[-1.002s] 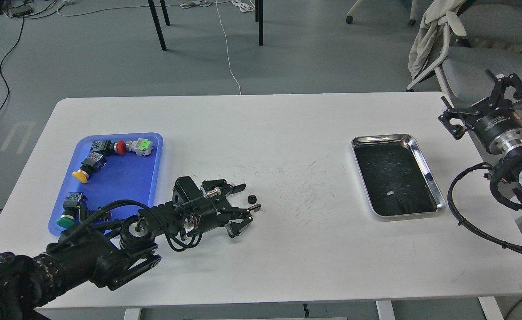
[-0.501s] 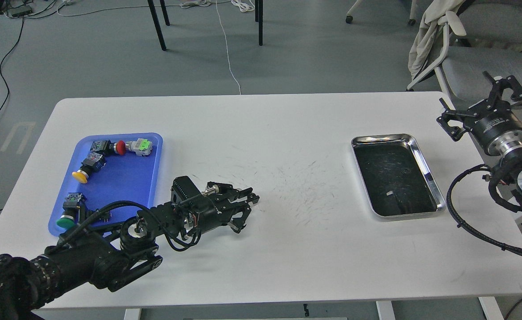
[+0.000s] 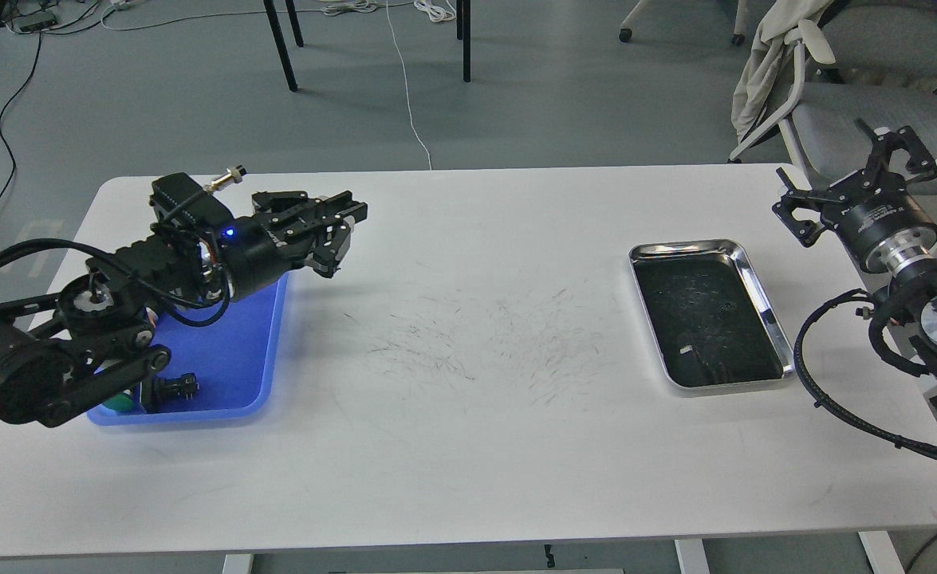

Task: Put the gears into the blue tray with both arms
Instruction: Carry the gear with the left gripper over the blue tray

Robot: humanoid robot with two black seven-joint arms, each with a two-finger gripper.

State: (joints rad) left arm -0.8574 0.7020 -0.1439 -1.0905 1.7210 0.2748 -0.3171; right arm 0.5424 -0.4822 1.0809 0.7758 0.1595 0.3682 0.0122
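Observation:
My left gripper (image 3: pixel 346 231) is raised above the table just right of the blue tray's (image 3: pixel 265 351) far right corner, and its fingers are drawn together. The gear it closed on is hidden between the fingers, and no gear lies on the white tabletop. My left arm covers most of the blue tray. At the table's far right edge my right gripper (image 3: pixel 855 182) hangs open and empty beyond the steel tray (image 3: pixel 771 307). A tiny pale speck (image 3: pixel 726 305) lies in the steel tray.
In the blue tray's near end a black push-button part (image 3: pixel 175 387) and a green button (image 3: pixel 123 402) peek out under my left arm. Fine dark scratch marks (image 3: pixel 508 335) cover the table's middle. A chair (image 3: pixel 851 88) stands behind the right corner.
My left gripper shut on the gear at the table's middle front, then lifted and swung back left to the blue tray's far corner. The right gripper drifted slightly left.

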